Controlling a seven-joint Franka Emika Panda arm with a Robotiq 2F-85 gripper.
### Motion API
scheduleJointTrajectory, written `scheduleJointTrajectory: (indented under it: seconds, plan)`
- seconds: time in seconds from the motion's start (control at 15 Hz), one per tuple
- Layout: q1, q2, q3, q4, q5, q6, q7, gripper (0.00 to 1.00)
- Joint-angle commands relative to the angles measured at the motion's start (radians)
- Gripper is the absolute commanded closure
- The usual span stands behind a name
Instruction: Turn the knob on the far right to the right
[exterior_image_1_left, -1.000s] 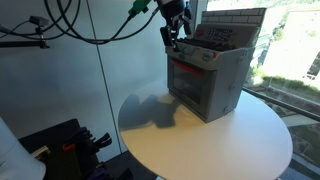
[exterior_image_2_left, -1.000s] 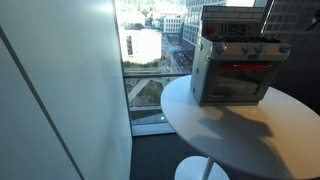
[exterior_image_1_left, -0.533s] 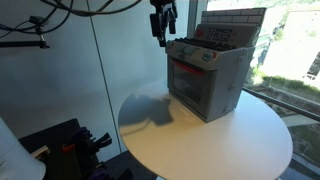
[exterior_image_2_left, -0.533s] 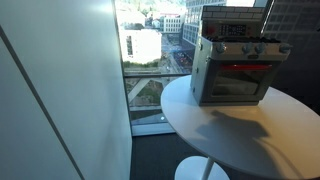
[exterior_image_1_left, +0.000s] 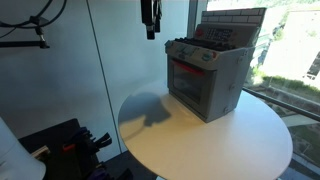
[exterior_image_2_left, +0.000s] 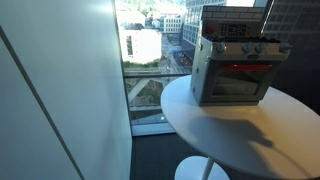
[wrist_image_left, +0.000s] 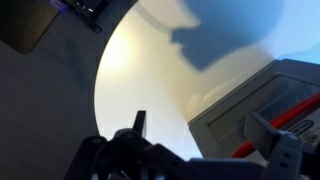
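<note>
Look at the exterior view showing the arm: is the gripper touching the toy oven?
No, the gripper hangs in the air, clear of the toy oven and off to its side.

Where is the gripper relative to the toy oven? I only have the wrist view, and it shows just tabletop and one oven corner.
Observer: In an exterior view the gripper hangs high, above the level of the toy oven's top and off to one side of it, touching nothing.
Operator: Can you see the knobs?
Observer: Yes, a row of knobs runs across the oven's front, above the red-handled door.
Operator: How does the oven sit on the table?
Observer: It stands upright on the part of the round white table nearest the window.
</note>
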Motion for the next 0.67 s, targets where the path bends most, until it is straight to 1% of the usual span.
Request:
scheduleJointTrajectory:
  seconds: [0.0, 0.27, 0.6]
  plan:
    - [-0.001, -0.028, 0.016, 0.036, -0.047, -0.135, -0.094, 0.00]
    - [0.005, -0.066, 0.029, 0.041, -0.071, -0.251, -0.199, 0.00]
    - [0.008, -0.093, 0.034, 0.039, -0.079, -0.317, -0.293, 0.00]
